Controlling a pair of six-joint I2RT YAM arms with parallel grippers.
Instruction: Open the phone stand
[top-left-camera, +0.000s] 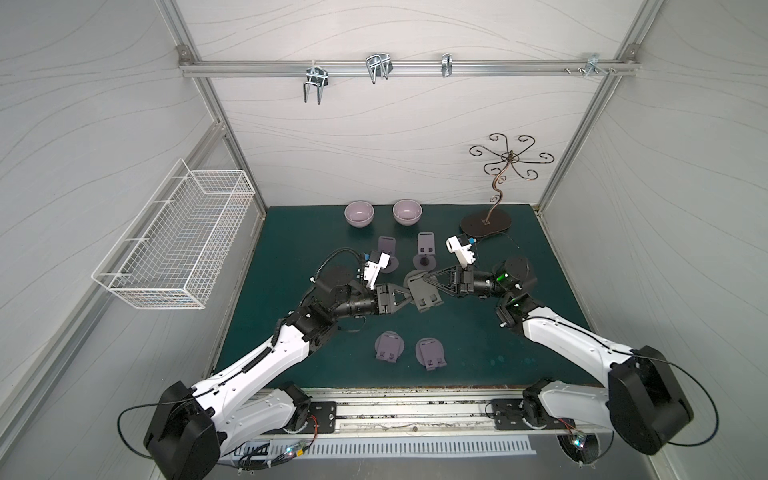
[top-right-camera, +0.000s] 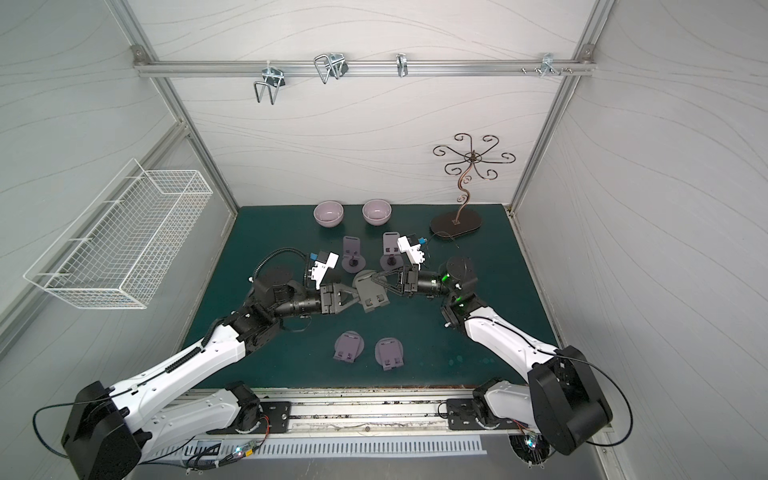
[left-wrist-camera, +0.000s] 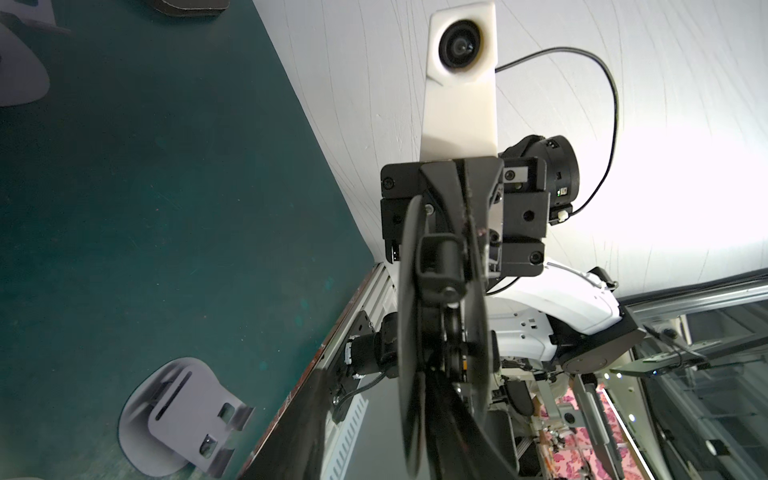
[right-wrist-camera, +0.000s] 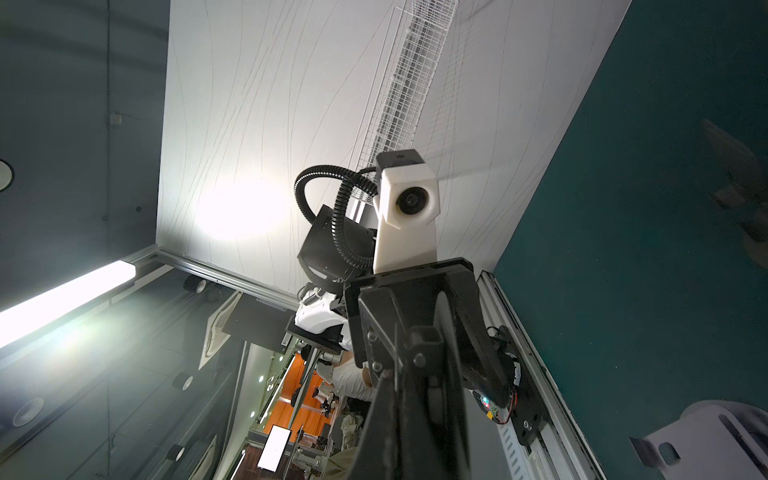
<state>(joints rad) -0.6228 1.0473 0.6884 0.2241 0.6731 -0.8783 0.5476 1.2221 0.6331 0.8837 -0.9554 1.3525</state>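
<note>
Midway | stand (top-left-camera: 426, 291) held aloft | right claw (top-left-camera: 419, 279) clenched on it | left claw (top-left-camera: 409, 296) open around its other leaf | leaves barely apart; spreading remains.

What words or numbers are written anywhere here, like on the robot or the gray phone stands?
No words or numbers can be read anywhere.
The phone stand held between the arms is plain gray.
The left wrist camera bears only a tiny star-like mark, no letters.

Stretched inward from both sides, meeting tip to tip at centre. Not clamped with left gripper (top-left-camera: 409, 297), jaws part apart; pinched tight with right gripper (top-left-camera: 424, 277). Rolled sideways at both wrists.
</note>
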